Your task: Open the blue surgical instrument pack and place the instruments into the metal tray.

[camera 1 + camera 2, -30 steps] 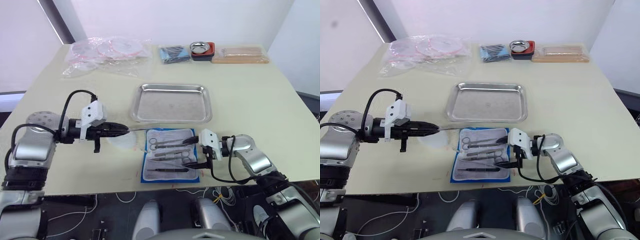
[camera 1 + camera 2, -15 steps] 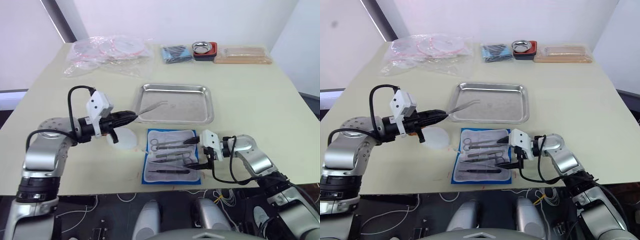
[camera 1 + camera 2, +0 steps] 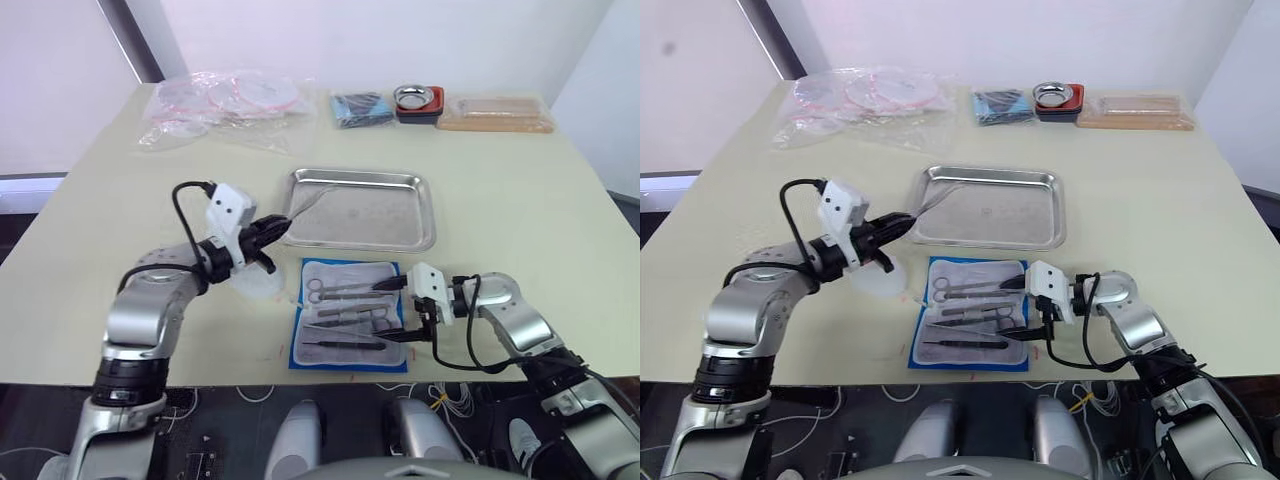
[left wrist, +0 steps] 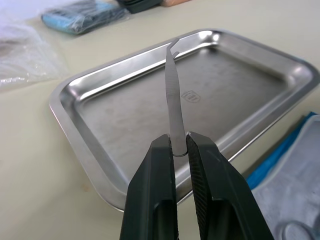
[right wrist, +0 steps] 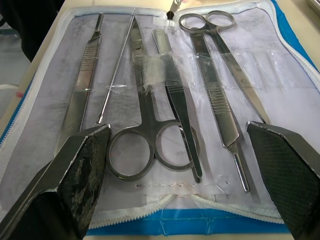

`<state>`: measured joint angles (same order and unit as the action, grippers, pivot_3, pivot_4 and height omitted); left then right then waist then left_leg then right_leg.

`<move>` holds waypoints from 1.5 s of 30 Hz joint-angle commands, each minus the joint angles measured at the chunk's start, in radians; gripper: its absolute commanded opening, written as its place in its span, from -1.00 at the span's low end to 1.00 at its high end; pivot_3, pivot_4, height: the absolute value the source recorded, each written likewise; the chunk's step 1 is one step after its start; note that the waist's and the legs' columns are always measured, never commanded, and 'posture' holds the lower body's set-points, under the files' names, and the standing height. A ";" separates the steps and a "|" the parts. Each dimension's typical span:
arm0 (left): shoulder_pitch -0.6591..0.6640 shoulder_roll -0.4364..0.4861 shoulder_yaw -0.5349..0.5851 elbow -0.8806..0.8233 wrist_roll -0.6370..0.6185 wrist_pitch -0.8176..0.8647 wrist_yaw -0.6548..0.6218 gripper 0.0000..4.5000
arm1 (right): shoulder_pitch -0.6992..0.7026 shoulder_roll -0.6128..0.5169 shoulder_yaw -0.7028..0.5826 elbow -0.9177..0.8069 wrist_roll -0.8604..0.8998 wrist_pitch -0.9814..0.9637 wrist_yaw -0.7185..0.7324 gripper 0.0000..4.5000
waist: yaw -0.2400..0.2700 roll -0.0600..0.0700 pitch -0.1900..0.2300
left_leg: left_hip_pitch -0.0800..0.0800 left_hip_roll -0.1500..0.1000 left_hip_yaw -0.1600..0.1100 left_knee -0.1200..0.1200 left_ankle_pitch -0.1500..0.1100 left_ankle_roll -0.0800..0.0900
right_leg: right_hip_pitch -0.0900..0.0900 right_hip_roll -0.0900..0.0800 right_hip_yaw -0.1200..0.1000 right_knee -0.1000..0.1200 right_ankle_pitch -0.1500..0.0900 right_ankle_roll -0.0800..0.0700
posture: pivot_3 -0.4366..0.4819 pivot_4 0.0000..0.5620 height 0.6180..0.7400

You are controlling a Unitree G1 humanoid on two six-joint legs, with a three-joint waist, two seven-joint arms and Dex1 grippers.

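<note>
The blue surgical instrument pack (image 3: 350, 356) lies open near the table's front edge, its pale lining up. Several instruments (image 5: 165, 100) rest in it: scissors, forceps and slim handles. Behind the pack sits the metal tray (image 3: 385, 215), with nothing lying in it. My left gripper (image 3: 276, 229) is shut on a pair of silver tweezers (image 4: 173, 95). It hovers at the tray's near left corner, and the tweezer tips reach over the tray floor. My right gripper (image 3: 398, 310) stands open at the pack's right edge, its fingers (image 5: 82, 165) spread wide just above the instrument handles.
A white round disc (image 3: 256, 286) lies on the table under my left gripper. Along the far edge are clear bags of tubing (image 3: 225, 100), a dark blue bundle (image 3: 360, 108), a small steel bowl (image 3: 419, 100) and a tan flat box (image 3: 495, 113).
My left gripper has carried the tweezers from beside the pack's top left corner up and right to the tray's near left corner. The right gripper has stayed at the pack.
</note>
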<state>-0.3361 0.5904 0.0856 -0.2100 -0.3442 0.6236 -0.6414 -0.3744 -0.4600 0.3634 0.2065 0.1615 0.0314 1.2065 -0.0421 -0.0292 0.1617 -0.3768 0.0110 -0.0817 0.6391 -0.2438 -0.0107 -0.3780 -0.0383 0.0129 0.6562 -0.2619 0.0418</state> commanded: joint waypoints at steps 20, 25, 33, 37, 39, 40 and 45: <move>-0.119 -0.198 -0.098 0.074 0.190 0.056 0.319 -0.96 | 0.098 -0.022 -0.016 0.055 -0.032 -0.042 0.002 1.00 | 0.005 0.002 -0.001 | -0.004 -0.010 -0.011 -0.003 0.000 -0.001 | 0.003 -0.011 -0.013 0.001 -0.006 0.001 | -0.05 -0.47 1.00; -0.135 -0.205 -0.086 0.103 0.202 0.061 0.334 -0.96 | 0.099 -0.030 -0.022 0.046 -0.026 -0.040 0.010 1.00 | 0.010 0.002 0.000 | -0.004 -0.012 -0.011 -0.003 0.000 -0.001 | 0.003 -0.012 -0.013 0.001 -0.006 0.001 | -0.05 -0.47 1.00; -0.152 -0.254 -0.100 0.116 0.223 0.088 0.373 -0.96 | 0.126 -0.030 -0.037 0.017 -0.014 0.007 -0.018 1.00 | 0.010 0.002 0.000 | -0.004 -0.017 -0.014 -0.003 0.000 -0.001 | 0.003 -0.018 -0.015 0.006 -0.011 0.002 | -0.05 -0.47 1.00; -0.162 -0.301 -0.081 0.103 0.222 0.161 0.430 -0.96 | 0.137 -0.034 -0.036 0.001 -0.016 0.013 -0.020 1.00 | 0.008 0.002 0.000 | -0.003 -0.025 -0.019 -0.003 0.000 -0.001 | 0.003 -0.026 -0.015 0.010 -0.016 0.007 | -0.05 -0.47 1.00; -0.164 -0.322 -0.082 0.089 0.227 0.191 0.458 -0.96 | 0.139 -0.039 -0.033 0.000 -0.022 0.011 -0.020 1.00 | 0.008 0.001 -0.001 | -0.003 -0.028 -0.018 -0.003 0.000 0.000 | 0.003 -0.031 -0.013 0.010 -0.017 0.009 | -0.05 -0.47 1.00; -0.164 -0.334 -0.084 0.082 0.231 0.203 0.474 -0.96 | 0.140 -0.040 -0.032 0.000 -0.023 0.011 -0.020 1.00 | 0.008 0.000 -0.001 | -0.003 -0.032 -0.018 -0.003 0.000 0.000 | 0.003 -0.031 -0.013 0.009 -0.017 0.010 | -0.05 -0.47 1.00; -0.163 -0.372 -0.084 0.073 0.251 0.226 0.529 -0.96 | 0.142 -0.033 -0.034 -0.009 -0.014 0.027 -0.033 1.00 | 0.009 0.000 -0.001 | -0.004 -0.031 -0.021 -0.004 0.000 0.000 | 0.003 -0.030 -0.015 0.009 -0.016 0.010 | -0.05 -0.47 1.00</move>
<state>-0.4841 0.2241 -0.0088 -0.0929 -0.1070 0.8452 -0.1344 -0.2701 -0.4844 0.2972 0.1336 0.1899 -0.0085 1.1928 -0.0335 -0.0287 0.1612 -0.3803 -0.0199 -0.1030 0.6351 -0.2437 -0.0111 -0.3753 -0.0681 -0.0018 0.6648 -0.2783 0.0515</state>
